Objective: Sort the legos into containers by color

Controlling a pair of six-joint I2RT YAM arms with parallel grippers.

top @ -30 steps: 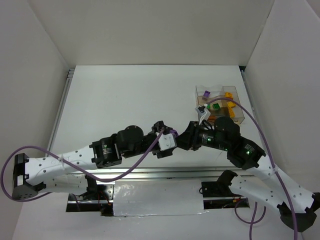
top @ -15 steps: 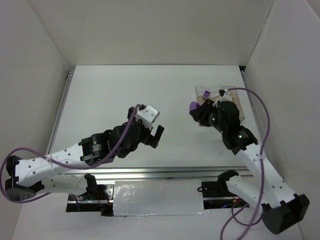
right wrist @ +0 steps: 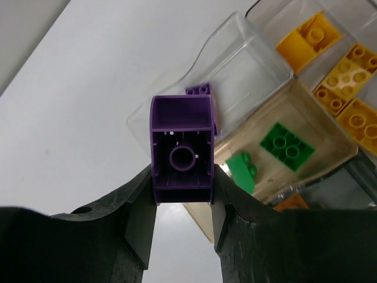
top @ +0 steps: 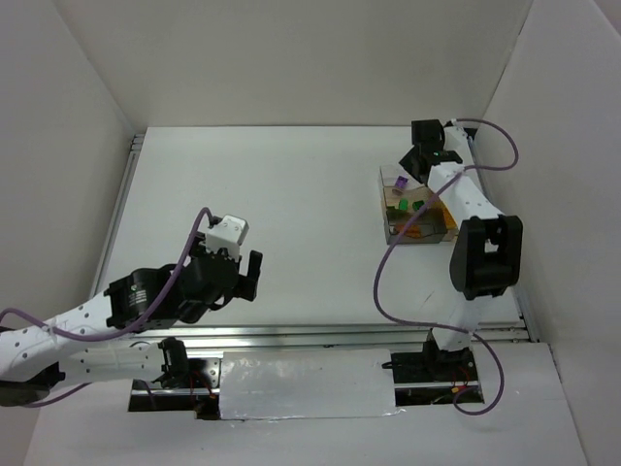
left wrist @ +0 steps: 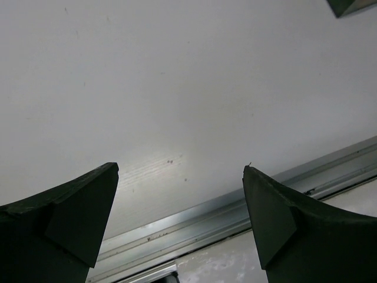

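From above, the left gripper (top: 252, 272) hangs over the white table (top: 272, 184) at about 7 o'clock in the picture, well apart from the container (top: 387, 225), which sits at 2 o'clock near the table's right edge. The right gripper (top: 423, 155) is over the far rim of the container, so the box lies at its 6 o'clock, just beside it. A loose purple brick (top: 400, 182) and a green brick (top: 419, 206) show inside, in separate compartments. Whether the right gripper carries anything is too small to tell here.

In the left wrist view, the left gripper (left wrist: 179, 171) is spread wide with nothing between its fingers (left wrist: 76, 218), only bare table (left wrist: 177, 76) and a metal rail (left wrist: 235, 215) at 6 o'clock.

In the right wrist view, the right gripper (right wrist: 182, 180) is pinching a purple held brick (right wrist: 181, 154), hollow underside towards the camera, one finger pressed against each side. The container (right wrist: 247, 50) spreads from 12 to 3 o'clock of this brick. The small loose purple brick (right wrist: 199, 89) lies in the clear compartment at its 12 o'clock. Two green bricks (right wrist: 287, 143) sit in the brown-tinted compartment at 3 o'clock, and the yellow bricks (right wrist: 341, 76) fill the compartments at 2 o'clock.
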